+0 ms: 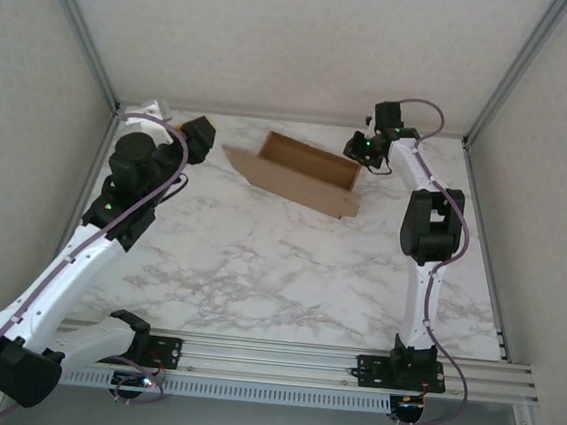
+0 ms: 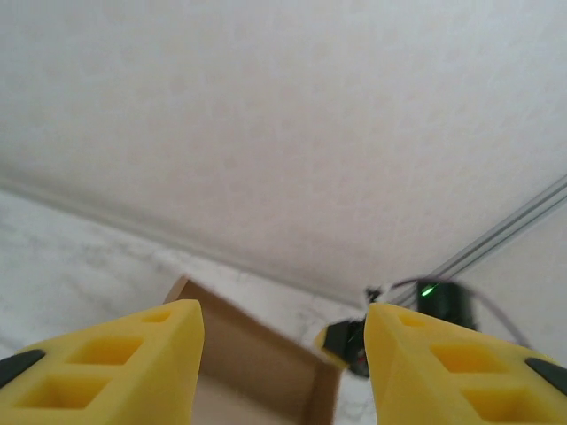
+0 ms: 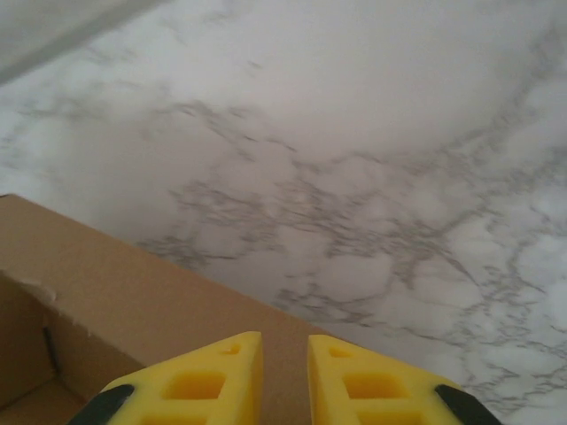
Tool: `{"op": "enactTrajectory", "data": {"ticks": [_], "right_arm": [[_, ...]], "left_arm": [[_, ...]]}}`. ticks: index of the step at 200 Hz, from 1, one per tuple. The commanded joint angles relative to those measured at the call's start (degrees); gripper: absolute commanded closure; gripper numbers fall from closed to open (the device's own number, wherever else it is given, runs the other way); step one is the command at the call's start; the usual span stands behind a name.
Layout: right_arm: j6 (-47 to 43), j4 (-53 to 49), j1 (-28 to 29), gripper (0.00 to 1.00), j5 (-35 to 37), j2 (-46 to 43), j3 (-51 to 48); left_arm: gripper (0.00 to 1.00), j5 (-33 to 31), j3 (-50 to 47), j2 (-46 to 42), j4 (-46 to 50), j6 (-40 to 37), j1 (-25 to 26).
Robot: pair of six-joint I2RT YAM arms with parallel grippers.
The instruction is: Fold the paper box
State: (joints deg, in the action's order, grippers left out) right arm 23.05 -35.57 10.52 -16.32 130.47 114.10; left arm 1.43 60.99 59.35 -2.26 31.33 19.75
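One risk: brown cardboard mailer box (image 1: 303, 171) unheld. Right gripper (image 3: 285, 343) barely ajar, empty, at its right end; left gripper (image 2: 282, 312) open. Nudge slides it.

paper box (image 2: 257, 363) lower part cut off by frame bottom

Lab test cell, aluminium frame (image 1: 80, 27), white panels (image 1: 311, 34)

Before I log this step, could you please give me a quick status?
Left gripper open, empty, short of the paper box. Right gripper barely parted over its wall. Box partly folded. Nothing in the way.
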Motion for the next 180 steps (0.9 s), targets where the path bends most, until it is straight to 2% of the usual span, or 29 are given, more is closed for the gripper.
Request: {"op": "enactTrajectory", "data": {"ticks": [1, 15, 33, 59, 74, 94, 107, 129, 159, 180], "right_arm": [[1.59, -1.26, 0.44, 0.78, -4.39, -0.14, -3.3], [3.59, 3.29, 0.61, 0.77, -6.59, -3.44, -11.45], [9.38, 13.6, 1.49, 0.74, -11.13, -10.52, -26.69], [16.92, 26.78, 6.97, 0.69, -13.77, -21.64, -45.9], [20.44, 34.46, 11.44, 0.63, -16.09, -27.0, -53.1], [23.18, 38.97, 14.12, 0.54, -14.14, -32.3, -57.94], [21.33, 36.98, 13.74, 0.48, -9.9, -34.9, -58.07], [11.22, 26.44, 13.7, 0.4, -0.17, -34.49, -51.07], [-1.87, 16.13, 14.0, 0.39, 11.66, -28.11, -38.13], [-8.85, 8.33, 14.0, 0.41, 12.41, -19.92, -27.36]], "left_arm": [[0.48, -1.19, 1.21, 0.21, 2.53, 0.22, -0.5], [0.48, -1.25, 0.09, 0.46, 2.28, 0.56, -0.5], [0.48, -1.34, -1.76, 0.75, 1.78, 1.05, -0.5], [0.48, -1.79, -3.48, 1.08, 1.12, 1.36, -0.5], [0.48, -2.92, -3.77, 1.51, 1.46, 1.61, -0.51], [0.48, -3.68, -4.28, 2.04, 1.78, 2.47, -0.59], [0.48, -3.67, -4.92, 2.08, 1.83, 2.68, -0.53], [0.48, -4.32, -6.86, 1.7, 2.08, 2.86, -0.59], [0.48, -3.03, -7.9, 1.2, 3.09, 1.93, -0.59], [0.48, -2.69, -8.31, 0.88, 4.18, 1.53, -0.59]]}}
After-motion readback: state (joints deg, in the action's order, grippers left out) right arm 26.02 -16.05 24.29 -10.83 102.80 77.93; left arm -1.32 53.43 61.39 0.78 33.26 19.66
